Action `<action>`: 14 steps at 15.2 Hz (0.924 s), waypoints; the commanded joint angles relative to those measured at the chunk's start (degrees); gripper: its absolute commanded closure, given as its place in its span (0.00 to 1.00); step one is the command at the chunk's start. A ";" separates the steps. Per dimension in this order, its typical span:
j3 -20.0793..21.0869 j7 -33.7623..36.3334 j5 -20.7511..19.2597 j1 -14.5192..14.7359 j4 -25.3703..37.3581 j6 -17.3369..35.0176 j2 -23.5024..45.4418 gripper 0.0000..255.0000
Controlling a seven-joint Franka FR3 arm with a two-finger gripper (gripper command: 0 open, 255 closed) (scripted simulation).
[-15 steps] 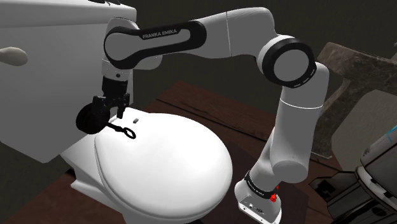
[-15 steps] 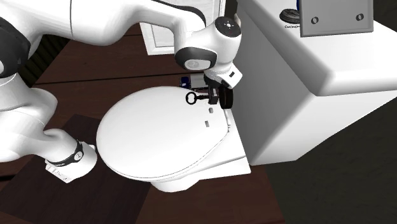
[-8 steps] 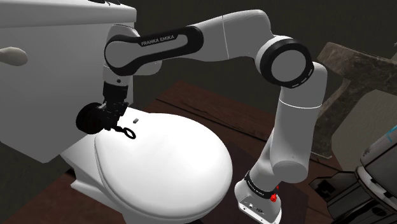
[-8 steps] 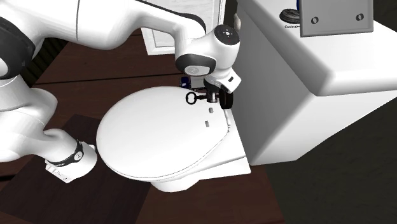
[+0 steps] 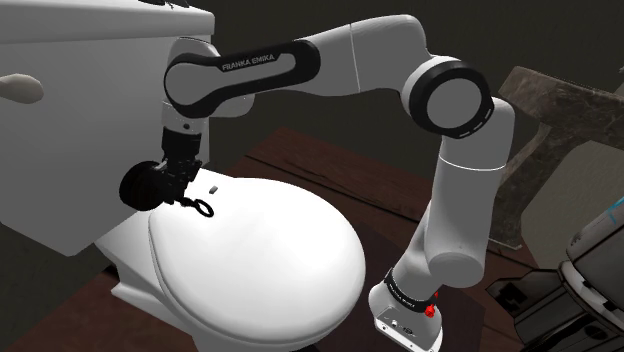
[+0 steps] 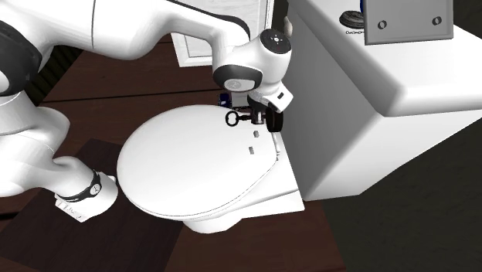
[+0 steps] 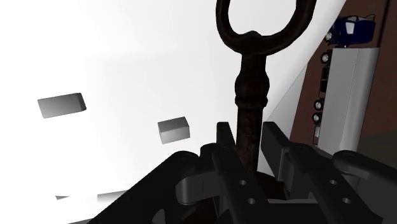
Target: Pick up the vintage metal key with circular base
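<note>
**Lowered onto the key (image 7: 250, 95), the pincer (image 7: 248, 137) now grips it**

Since a second ago the white arm (image 5: 350, 55) has dipped its hand toward the lid, and over the last half second nothing has shifted. Dark wooden floor (image 5: 330, 165) lies well below the pincer. A white cistern (image 6: 363, 100) rises just behind it, which is likely why the arm reaches over from above with the hand pointing down. The closed toilet lid (image 5: 270, 250) lies directly under the pincer. It is smooth and gently domed and gives nothing to hook beneath, hence probably a grip across the shank. Small grey blocks (image 7: 60, 105) sit on the lid beside the pincer. The black fingers are clamped on the key's dark shank, and the ring end juts out ahead of the fingertips. Whether the key is clear of the lid I cannot tell. Lifting looks like the step left.
</note>
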 commanded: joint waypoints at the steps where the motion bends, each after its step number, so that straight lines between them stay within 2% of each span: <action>1: 0.00 0.27 -0.05 -0.04 0.61 -1.02 -0.46 1.00; 14: -0.03 2.63 -0.53 -0.27 7.17 -9.74 -2.92 1.00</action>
